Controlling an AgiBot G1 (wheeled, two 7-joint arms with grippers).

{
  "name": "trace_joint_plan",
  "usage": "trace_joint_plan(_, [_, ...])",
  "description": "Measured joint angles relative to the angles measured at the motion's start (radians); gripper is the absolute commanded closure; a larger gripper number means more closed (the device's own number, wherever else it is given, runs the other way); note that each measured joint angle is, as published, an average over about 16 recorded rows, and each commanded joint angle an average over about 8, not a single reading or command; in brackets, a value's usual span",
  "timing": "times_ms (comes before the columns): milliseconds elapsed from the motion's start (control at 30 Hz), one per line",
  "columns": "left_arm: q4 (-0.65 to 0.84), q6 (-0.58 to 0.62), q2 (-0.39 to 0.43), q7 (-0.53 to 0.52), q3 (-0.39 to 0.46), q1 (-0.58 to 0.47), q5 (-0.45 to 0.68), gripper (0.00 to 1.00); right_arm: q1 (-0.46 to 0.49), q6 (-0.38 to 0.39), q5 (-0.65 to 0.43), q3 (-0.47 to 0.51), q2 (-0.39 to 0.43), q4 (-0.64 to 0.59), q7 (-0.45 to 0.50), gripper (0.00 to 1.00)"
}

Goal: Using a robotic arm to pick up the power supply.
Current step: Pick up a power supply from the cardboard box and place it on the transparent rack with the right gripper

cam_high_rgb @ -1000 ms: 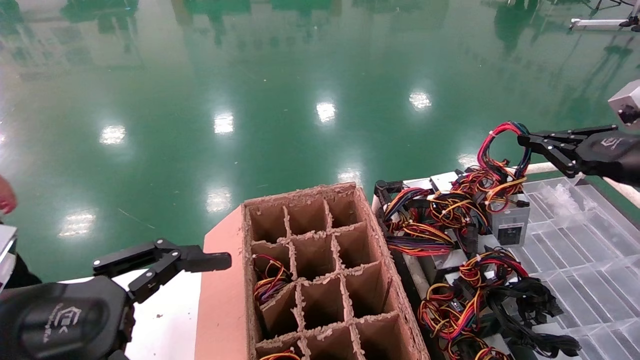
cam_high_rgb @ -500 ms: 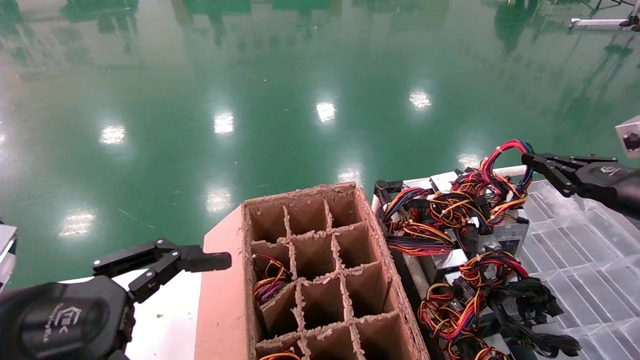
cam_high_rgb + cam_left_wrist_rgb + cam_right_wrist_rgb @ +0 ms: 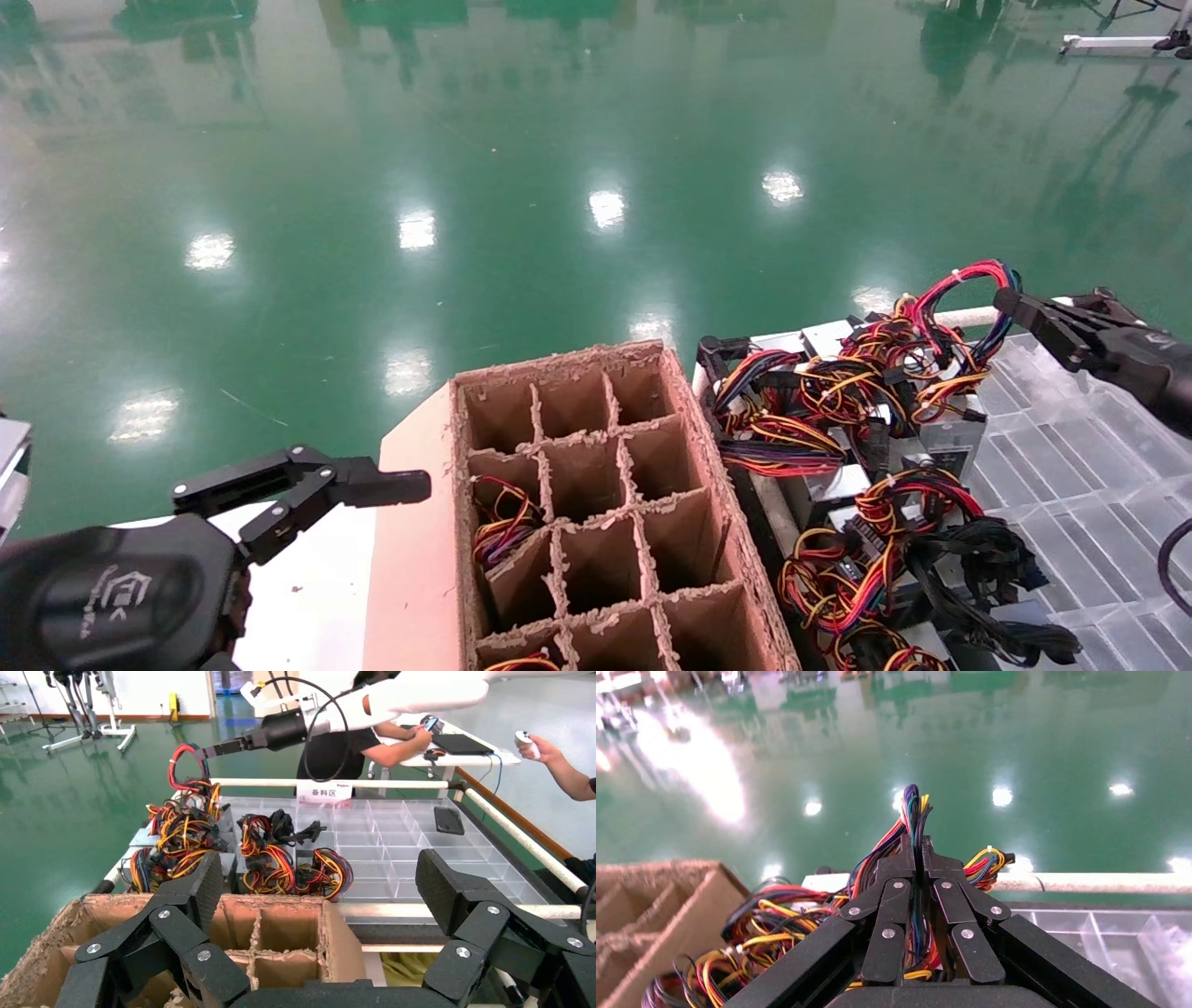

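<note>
While glossy green floor (image 3: 521, 186) surrounds | right hand (image 3: 917, 855) clamps wire bundle (image 3: 968, 284) | left hand (image 3: 307, 489) wide, parked.

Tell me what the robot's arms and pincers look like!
Each pincer is black, built from flat linked bars with small silver rivets. The left pincer has chunky textured pads and a white logo on its round black wrist. The right pincer is slimmer, on a glossy white arm with a black cable looping along it.

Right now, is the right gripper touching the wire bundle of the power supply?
Touching. In the right wrist view, the right gripper is shut on the wire bundle, the coloured wires running pinched between its fingers. The head view agrees.
</note>
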Motion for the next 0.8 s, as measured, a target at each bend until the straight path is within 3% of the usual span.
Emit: trace_joint_plan(800, [0.000,0.000,0.000,0.000,0.001,0.000,-0.001,0.00,-0.193,0.018,0.219,0.163,-0.059,0.000,0.099,1.00])
